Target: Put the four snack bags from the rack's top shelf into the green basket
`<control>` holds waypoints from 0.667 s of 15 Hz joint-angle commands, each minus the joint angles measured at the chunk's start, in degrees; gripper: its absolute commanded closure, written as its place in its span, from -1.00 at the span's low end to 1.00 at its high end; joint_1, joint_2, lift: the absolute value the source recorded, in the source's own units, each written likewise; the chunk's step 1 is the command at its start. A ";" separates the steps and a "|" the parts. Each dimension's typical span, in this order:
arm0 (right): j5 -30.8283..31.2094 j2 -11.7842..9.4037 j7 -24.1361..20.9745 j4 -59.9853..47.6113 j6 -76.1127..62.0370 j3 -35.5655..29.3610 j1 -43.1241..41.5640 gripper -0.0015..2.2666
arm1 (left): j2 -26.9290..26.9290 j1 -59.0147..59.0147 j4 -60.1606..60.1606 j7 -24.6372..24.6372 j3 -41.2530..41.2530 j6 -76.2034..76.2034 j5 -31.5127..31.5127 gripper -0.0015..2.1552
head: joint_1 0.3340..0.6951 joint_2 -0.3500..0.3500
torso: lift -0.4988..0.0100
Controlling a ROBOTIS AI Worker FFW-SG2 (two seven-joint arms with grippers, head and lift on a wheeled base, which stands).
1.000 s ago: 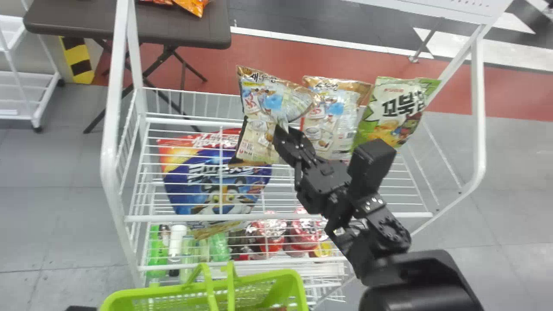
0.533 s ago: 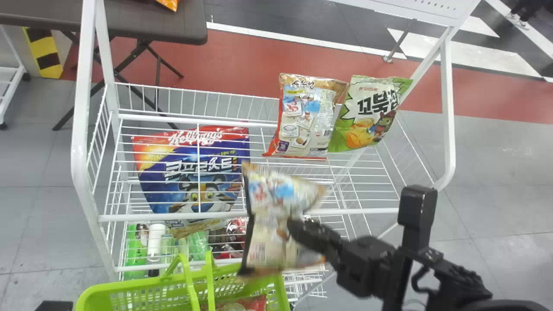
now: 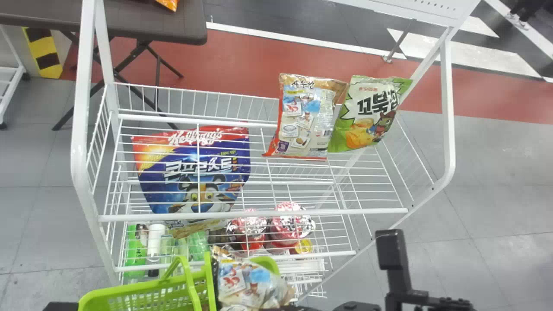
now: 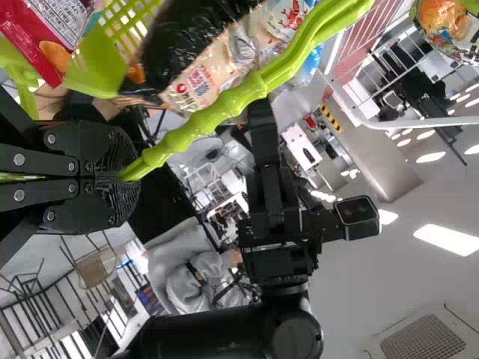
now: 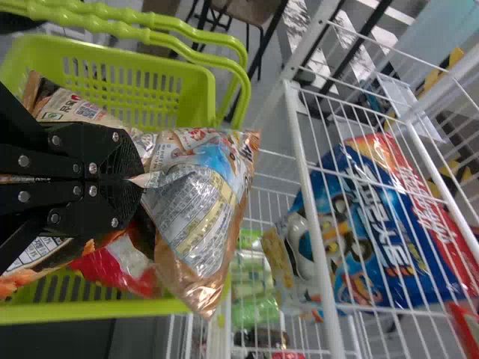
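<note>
In the head view my right gripper (image 3: 298, 308) is at the bottom edge, by a beige snack bag (image 3: 250, 283) over the right part of the green basket (image 3: 129, 293). In the right wrist view the right gripper (image 5: 136, 179) pinches this bag (image 5: 196, 206) above the basket (image 5: 135, 71); a red bag (image 5: 120, 265) lies inside. My left arm's black part (image 3: 60, 306) is at the head view's bottom left. The left gripper (image 4: 126, 176) grips the basket handle (image 4: 206, 116). A beige bag (image 3: 304, 121) and a green-white bag (image 3: 367, 114) stand on the top shelf.
The white rack (image 3: 255, 213) stands beyond the basket, its front rail close to it. A blue cereal bag (image 3: 194, 172) shows through its wires. Red-lidded cups (image 3: 287, 224) and bottles (image 3: 154, 244) are lower down. A dark table (image 3: 173, 21) stands behind at left.
The right arm has brought its beige bag from the top shelf down toward me and over the basket. The head view has shifted, so the rack appears farther left than a second ago.
</note>
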 commanded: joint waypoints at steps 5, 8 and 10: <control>7.63 -3.80 -1.20 4.40 1.22 18.61 0.51 0.86 | 0.09 0.44 -0.16 -0.46 0.04 -0.37 0.01 0.43 | 1.00 -1.00 | 0.96; 12.29 -6.79 -4.01 9.15 1.22 26.44 -0.11 0.85 | 0.09 0.62 -0.34 -0.90 0.30 -0.55 0.10 0.43 | 1.00 -1.00 | 0.96; 12.03 -6.52 -5.33 10.03 0.05 25.12 -0.11 0.26 | 0.09 0.62 -0.34 -0.90 0.21 -0.55 0.10 0.43 | 1.00 -1.00 | 0.96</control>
